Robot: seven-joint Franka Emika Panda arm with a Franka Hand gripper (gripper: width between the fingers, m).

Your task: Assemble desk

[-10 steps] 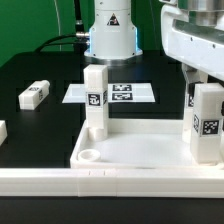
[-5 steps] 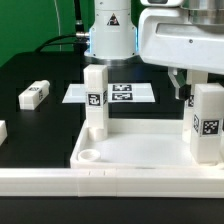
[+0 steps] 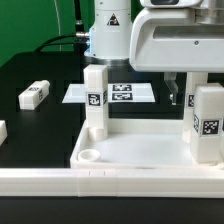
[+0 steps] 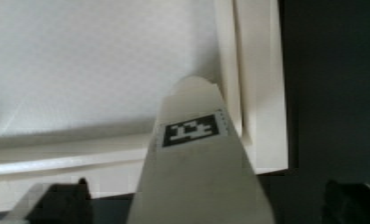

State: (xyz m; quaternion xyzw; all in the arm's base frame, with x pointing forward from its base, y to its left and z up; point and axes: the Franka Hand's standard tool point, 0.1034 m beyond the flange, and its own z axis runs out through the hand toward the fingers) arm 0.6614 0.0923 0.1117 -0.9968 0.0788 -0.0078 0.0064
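Note:
The white desk tabletop (image 3: pixel 140 150) lies rim-up at the front. Two white tagged legs stand upright in its far corner sockets, one on the exterior view's left (image 3: pixel 95 100) and one on the right (image 3: pixel 207 122). My gripper (image 3: pixel 182 92) hangs just behind and beside the right leg. In the wrist view a tagged leg (image 4: pixel 196 130) rises between the dark fingertips (image 4: pixel 57 200), which stand wide apart on either side without touching it. The gripper (image 4: pixel 203 205) is open. The tabletop's floor (image 4: pixel 93 80) and rim (image 4: pixel 253 60) show below.
A loose white leg (image 3: pixel 35 95) lies on the black table at the exterior view's left, with another (image 3: pixel 2 130) at the edge. The marker board (image 3: pixel 120 93) lies flat behind the tabletop. The robot base (image 3: pixel 108 35) stands at the back.
The arm's hand has turned in place and now fills more of the upper right. The legs and tabletop have not moved.

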